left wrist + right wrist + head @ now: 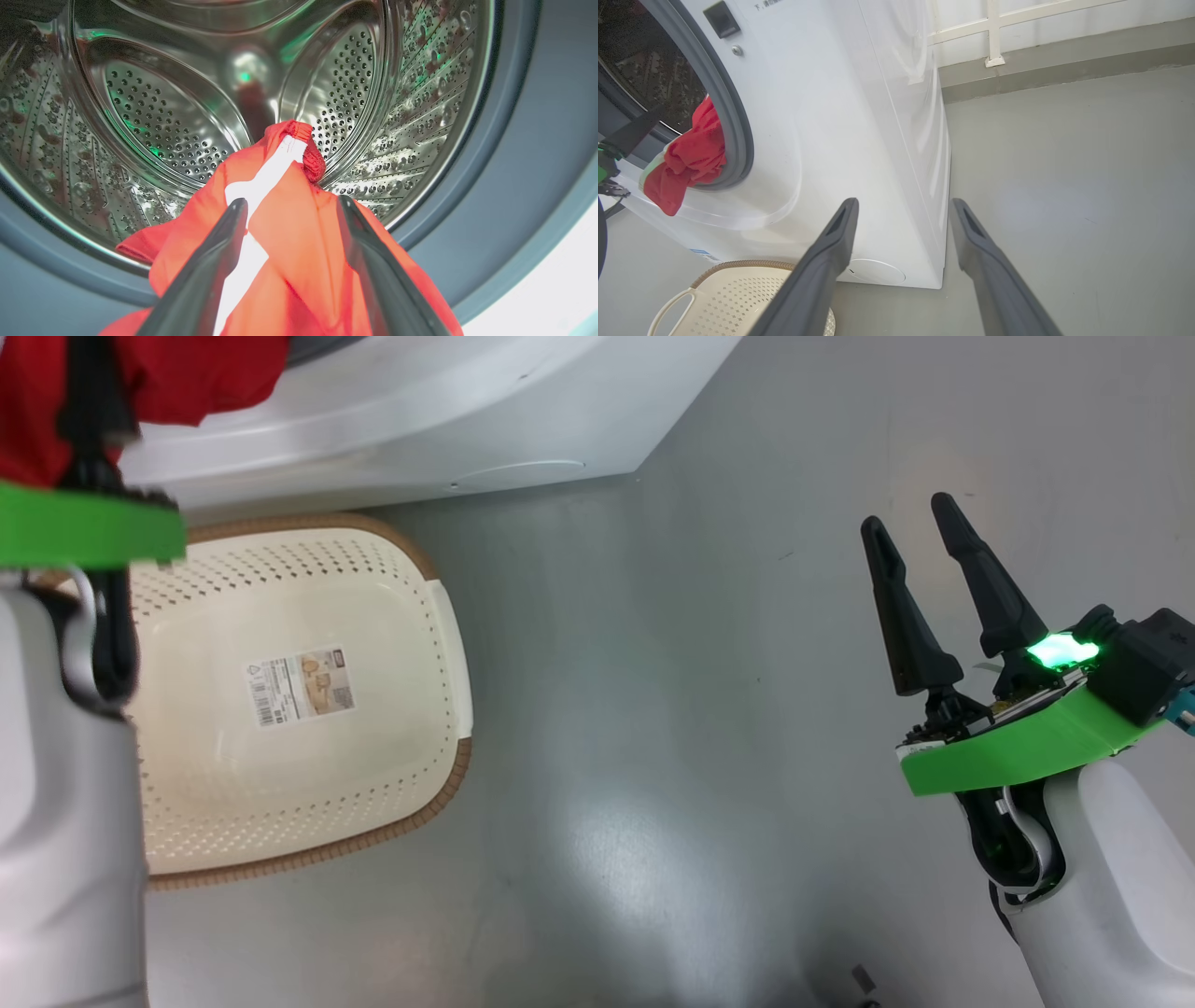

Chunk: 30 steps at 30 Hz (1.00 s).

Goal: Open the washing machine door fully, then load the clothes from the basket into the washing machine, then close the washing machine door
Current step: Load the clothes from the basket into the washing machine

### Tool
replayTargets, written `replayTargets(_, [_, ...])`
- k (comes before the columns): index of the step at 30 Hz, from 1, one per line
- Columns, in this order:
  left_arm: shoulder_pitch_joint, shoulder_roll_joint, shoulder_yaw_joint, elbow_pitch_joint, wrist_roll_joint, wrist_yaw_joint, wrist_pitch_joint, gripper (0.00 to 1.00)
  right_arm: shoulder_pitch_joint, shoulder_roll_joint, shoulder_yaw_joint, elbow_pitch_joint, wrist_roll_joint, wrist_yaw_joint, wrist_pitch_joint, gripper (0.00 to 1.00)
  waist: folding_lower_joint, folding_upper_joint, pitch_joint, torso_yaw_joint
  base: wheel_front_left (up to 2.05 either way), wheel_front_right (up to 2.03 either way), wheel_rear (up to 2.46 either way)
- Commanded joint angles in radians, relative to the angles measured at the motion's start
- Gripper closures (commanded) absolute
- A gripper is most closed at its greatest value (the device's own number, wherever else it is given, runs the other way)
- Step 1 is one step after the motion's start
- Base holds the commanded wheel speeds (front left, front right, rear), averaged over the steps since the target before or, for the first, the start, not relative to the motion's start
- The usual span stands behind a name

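Clothes [299, 242] of bright red fabric with a white stripe lie in the mouth of the washing machine [859, 116], heaped over the lower lip of its grey rubber gasket [733, 116]. Part of the cloth reaches into the perforated steel drum [154, 112]. In the right wrist view, a fold droops outside the washing machine, down over its white front below the opening. Behind the heap the drum's wall and back show as bare metal.

The left gripper [292, 201] is at the washing machine's opening with its two fingers spread wide apart. The red cloth lies between and beneath them.

The basket [392, 616] stands on the floor [653, 709] just in front of the washing machine's base, below the opening. Its cream perforated bottom shows in part, with the label [301, 686] at its centre.

The right gripper [907, 511] hangs with its fingers apart and holds nothing. It is well away from the washing machine's front corner, out from the round filter cap [878, 270]. Open grey floor stretches beside the washing machine's side panel and in front of it past the basket's brown rim.
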Motion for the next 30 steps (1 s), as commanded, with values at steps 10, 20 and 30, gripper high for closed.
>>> replayTargets(10, [0.282,-0.001,0.051,-0.278,-0.022,-0.009,-0.005,0.0,0.04,-0.02,0.018,-0.022,-0.004,0.002,-0.005,0.0,0.0,0.0,-0.017,0.016,0.0,0.0,0.0])
replayTargets(20, [0.448,-0.056,0.093,-0.401,-0.026,-0.009,-0.005,0.0,0.045,-0.029,0.016,-0.025,-0.005,0.002,-0.005,0.0,0.0,0.0,-0.025,0.023,0.0,0.0,0.0])
replayTargets(30, [0.578,-0.095,0.09,-0.459,-0.029,-0.009,-0.005,0.0,0.048,-0.037,0.007,-0.036,-0.009,0.002,-0.005,0.0,0.0,0.0,-0.026,0.031,0.0,0.0,0.0])
